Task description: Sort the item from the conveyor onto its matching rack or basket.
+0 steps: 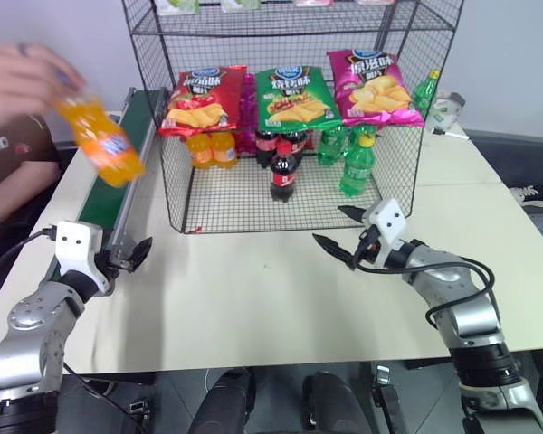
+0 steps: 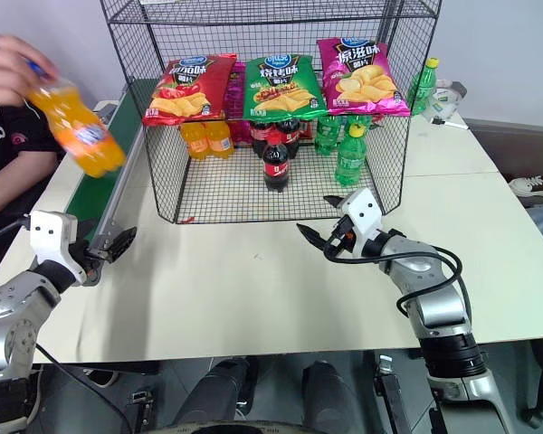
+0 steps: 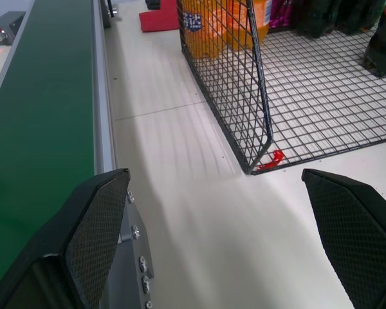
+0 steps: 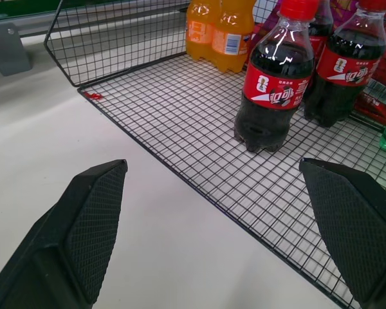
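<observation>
A person's hand (image 1: 23, 77) holds the item, an orange soda bottle (image 1: 100, 140), tilted in the air above the conveyor (image 1: 109, 203), a dark-green belt in a grey frame along the table's left side. The black wire rack (image 1: 176, 181) stands at the table's middle back. My left gripper (image 1: 131, 255) is open beside the conveyor's near end, below the bottle and apart from it; in the left wrist view its fingers (image 3: 100, 225) are wide apart and empty. My right gripper (image 1: 328, 224) is open and empty just before the rack's front edge, facing a cola bottle (image 4: 273, 77).
Inside the rack stand two orange bottles (image 1: 211, 149), cola bottles (image 1: 283, 172) and green bottles (image 1: 357, 163). Three chip bags (image 1: 294, 95) lie on the shelf above them. Another green bottle (image 1: 425, 90) stands outside at the back right. The person sits at the table's left.
</observation>
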Robot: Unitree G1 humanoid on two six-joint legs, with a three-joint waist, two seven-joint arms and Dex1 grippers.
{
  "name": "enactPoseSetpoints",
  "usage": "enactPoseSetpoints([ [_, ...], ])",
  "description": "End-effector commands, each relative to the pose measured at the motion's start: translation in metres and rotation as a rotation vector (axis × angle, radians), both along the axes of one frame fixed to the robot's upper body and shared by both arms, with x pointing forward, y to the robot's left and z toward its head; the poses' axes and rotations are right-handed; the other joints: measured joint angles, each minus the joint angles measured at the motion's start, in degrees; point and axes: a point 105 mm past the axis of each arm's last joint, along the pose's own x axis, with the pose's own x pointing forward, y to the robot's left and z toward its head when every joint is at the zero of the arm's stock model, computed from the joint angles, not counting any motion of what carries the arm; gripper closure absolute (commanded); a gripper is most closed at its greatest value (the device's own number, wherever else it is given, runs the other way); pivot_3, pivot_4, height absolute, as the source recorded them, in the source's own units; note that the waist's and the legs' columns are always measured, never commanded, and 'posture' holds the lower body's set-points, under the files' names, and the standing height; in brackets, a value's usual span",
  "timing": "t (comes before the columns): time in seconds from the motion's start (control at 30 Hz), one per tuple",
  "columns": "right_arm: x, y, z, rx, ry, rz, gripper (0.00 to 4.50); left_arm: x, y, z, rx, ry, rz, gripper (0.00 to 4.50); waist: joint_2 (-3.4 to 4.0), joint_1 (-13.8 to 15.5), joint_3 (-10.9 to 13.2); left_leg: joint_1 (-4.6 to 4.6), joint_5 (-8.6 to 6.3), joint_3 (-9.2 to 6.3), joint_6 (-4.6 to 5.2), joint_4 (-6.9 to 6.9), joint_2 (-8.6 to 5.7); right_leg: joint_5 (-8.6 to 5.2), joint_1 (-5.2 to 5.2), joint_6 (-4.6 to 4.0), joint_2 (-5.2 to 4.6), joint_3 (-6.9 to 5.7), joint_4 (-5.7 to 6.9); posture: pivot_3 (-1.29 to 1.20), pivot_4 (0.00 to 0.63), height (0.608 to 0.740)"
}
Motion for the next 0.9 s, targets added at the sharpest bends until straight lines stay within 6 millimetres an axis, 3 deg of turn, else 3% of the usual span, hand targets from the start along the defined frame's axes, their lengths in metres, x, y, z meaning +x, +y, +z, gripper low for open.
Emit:
enactPoseSetpoints([
  [0.03, 0.001, 0.003, 0.011, 0.007, -0.052, 0.012, 0.00, -0.001, 0.001, 0.016, 0.010, -0.072, 0.002, 0.02, 0.00, 0.00, 0.00, 0.00, 0.00, 0.00, 0.00, 0.00, 0.00, 0.00, 0.00, 0.00, 0.00, 0.00, 0.00, 0.00, 0.150, 0.740],
  [0.9, 0.004, 0.014, 0.015, 0.013, -0.070, 0.039, 0.00, 0.001, 0.002, 0.017, -0.010, -0.095, 0.017, 0.02, 0.00, -0.01, 0.00, 0.00, 0.00, 0.00, 0.00, 0.00, 0.00, 0.00, 0.00, 0.00, 0.01, 0.00, 0.01, 0.00, 0.150, 0.740],
])
